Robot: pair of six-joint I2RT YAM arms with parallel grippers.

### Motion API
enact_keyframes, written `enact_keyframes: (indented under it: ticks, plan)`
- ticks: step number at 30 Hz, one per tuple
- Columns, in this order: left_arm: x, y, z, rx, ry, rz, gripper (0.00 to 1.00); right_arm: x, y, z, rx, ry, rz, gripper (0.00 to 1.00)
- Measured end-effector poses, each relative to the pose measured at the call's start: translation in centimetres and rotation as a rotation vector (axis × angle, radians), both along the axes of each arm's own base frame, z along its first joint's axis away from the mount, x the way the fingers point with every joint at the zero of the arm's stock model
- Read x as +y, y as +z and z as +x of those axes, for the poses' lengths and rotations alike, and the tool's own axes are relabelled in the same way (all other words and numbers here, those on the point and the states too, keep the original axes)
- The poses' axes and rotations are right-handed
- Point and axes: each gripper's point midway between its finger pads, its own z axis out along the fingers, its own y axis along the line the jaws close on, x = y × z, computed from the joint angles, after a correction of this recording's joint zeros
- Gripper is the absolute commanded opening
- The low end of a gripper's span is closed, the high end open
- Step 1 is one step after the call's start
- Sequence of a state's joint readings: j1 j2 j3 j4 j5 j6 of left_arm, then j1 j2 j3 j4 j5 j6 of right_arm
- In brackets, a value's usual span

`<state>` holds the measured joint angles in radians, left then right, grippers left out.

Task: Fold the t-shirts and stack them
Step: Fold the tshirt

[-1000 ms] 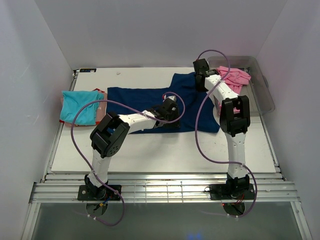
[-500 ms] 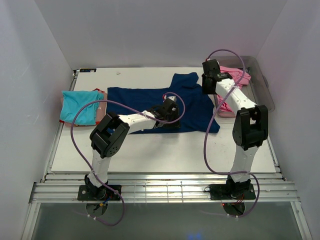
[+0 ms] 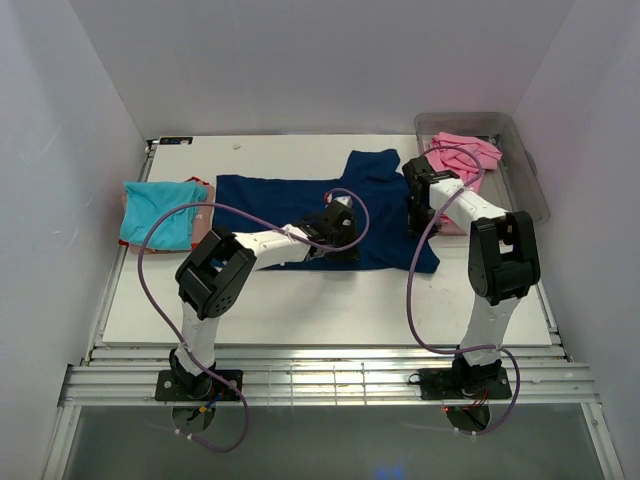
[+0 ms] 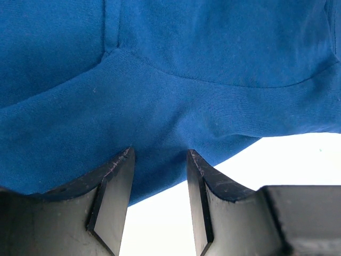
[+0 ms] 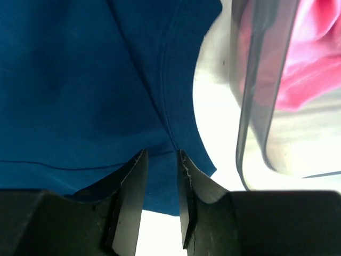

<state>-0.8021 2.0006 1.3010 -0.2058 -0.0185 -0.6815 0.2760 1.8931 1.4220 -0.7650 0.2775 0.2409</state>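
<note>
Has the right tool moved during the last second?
Yes. The right tool came toward the near edge of the table, from midway along the left wall of the clear tub to beside its near left corner.

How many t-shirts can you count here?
3: navy t-shirt spread in the middle, turquoise t-shirt at the left edge, pink t-shirt in the clear tub; others may hide underneath.

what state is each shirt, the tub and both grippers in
navy blue t-shirt: spread out on the table
turquoise t-shirt: folded, at the left edge
pink t-shirt: crumpled
clear plastic tub: upright, unlidded, holding the pink t-shirt
left gripper: open, at the navy shirt's near hem
right gripper: narrowly open, at its right edge
</note>
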Motion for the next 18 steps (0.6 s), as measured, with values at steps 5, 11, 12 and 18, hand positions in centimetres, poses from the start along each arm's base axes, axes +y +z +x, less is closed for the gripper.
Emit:
enact_keyframes:
  ticks: [5, 11, 12, 18]
  plan:
    - [0.3, 0.0, -0.5, 0.007, 0.000, 0.003, 0.55, -0.5, -1.4, -1.8, 0.059, -0.011, -0.015, 0.37]
    - [0.7, 0.0, -1.0, 0.013, 0.004, 0.004, 0.55, -1.2, -2.8, -4.5, 0.129, -0.015, -0.033, 0.37]
    - [0.8, 0.0, -1.1, 0.015, 0.004, 0.005, 0.55, -1.3, -2.8, -4.9, 0.133, -0.016, -0.034, 0.37]
    - [1.0, 0.0, -1.3, 0.020, 0.009, 0.006, 0.55, -1.5, -2.7, -6.0, 0.143, -0.011, -0.032, 0.19]
